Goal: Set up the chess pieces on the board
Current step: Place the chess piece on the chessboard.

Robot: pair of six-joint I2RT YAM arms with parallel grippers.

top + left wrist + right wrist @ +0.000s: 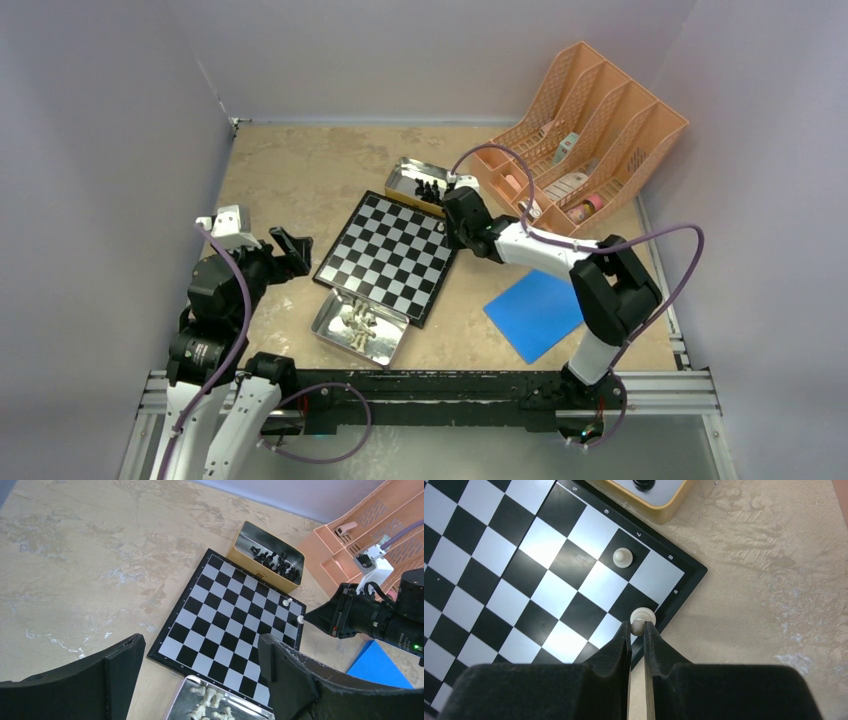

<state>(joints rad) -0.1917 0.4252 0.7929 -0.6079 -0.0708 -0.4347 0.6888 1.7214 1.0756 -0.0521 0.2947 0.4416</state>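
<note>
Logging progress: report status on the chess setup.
Left tool open, empty. Right tool shut on white piece at board corner. One white pawn placed beside it. Nothing blocking.

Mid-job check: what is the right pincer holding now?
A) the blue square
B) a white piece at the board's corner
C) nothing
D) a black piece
B: the right pincer is shut on a white piece near the corner of the chessboard, next to a white pawn.
</note>
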